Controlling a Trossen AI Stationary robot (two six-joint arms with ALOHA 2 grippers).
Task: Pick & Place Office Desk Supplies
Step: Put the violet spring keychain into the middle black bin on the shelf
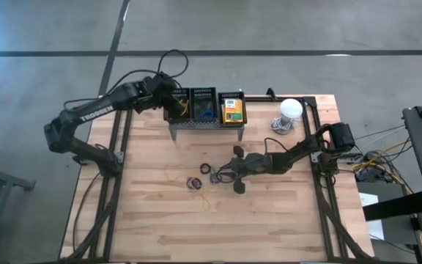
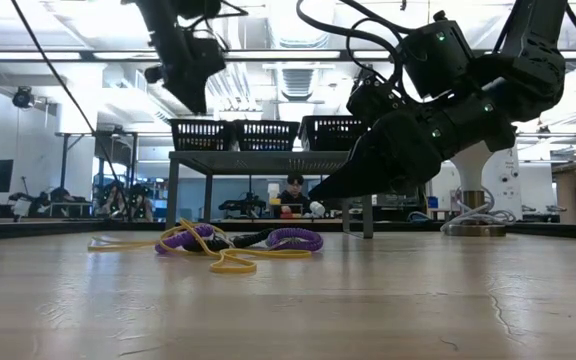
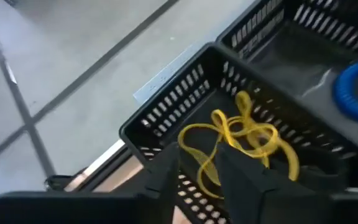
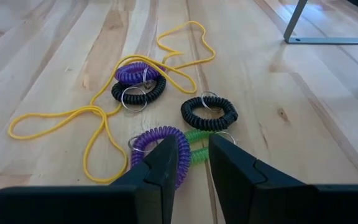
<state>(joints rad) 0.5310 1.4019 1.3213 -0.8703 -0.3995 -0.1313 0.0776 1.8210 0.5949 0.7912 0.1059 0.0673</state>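
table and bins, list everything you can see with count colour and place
black baskets: three, black, in a row on the grey stand at the table's far edge
yellow bands: a tangle, in the left basket
blue coil: one, middle basket
yellow-green box: one, right basket
coil bands: two black, two purple, one green, mid-table
yellow loop: one, lying among the coils
white dome: one, far right of table
left gripper: over the left basket, open
right gripper: low over the green coil, mostly shut
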